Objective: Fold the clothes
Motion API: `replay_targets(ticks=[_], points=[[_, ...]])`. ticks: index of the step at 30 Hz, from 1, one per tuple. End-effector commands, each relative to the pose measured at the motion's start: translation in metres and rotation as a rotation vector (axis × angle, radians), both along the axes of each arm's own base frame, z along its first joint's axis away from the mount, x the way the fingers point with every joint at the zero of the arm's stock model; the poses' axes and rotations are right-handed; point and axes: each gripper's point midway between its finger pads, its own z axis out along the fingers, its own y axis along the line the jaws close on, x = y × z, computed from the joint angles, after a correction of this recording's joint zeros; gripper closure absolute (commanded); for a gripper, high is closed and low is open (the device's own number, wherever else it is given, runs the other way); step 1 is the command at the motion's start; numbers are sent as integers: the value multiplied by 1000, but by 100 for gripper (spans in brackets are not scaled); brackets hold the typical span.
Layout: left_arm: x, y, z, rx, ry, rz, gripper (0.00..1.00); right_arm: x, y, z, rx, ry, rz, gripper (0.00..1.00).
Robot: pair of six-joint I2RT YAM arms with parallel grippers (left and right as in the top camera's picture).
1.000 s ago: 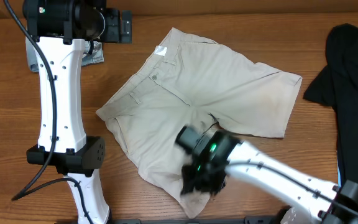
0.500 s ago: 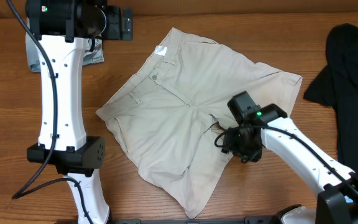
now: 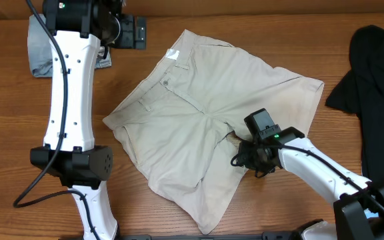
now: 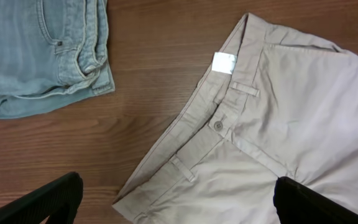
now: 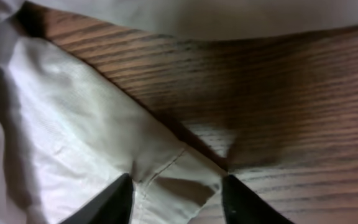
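Beige shorts (image 3: 212, 100), denim shorts (image 4: 30, 56), black garment (image 3: 379, 80): three.

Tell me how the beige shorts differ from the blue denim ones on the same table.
The beige shorts are pale and lie spread open flat, both legs showing; the denim shorts are light blue and sit as a compact bundle off to the far left. The right gripper straddles a hem of the beige shorts; nothing touches the denim shorts. Both have belt-looped waistbands.
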Motion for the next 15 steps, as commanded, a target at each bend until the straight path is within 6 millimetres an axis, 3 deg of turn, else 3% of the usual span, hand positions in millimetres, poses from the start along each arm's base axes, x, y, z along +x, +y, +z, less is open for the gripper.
replay_targets(ticks=[1, 5, 7, 10, 15], points=[[4, 2, -14, 5, 26, 12, 0, -2, -2, -4, -7, -6, 17, 63], [3, 2, -21, 7, 44, 12, 0, 1, -1, -5, -7, -15, 19, 76], [2, 3, -23, 13, 51, 14, 0, 0, -2, -6, -10, -8, 11, 95], [2, 3, -22, 13, 50, 14, 0, -4, -12, -7, -25, 27, -35, 96], [5, 3, -21, 13, 38, 15, 0, -18, -56, 0, -62, 151, -192, 96]])
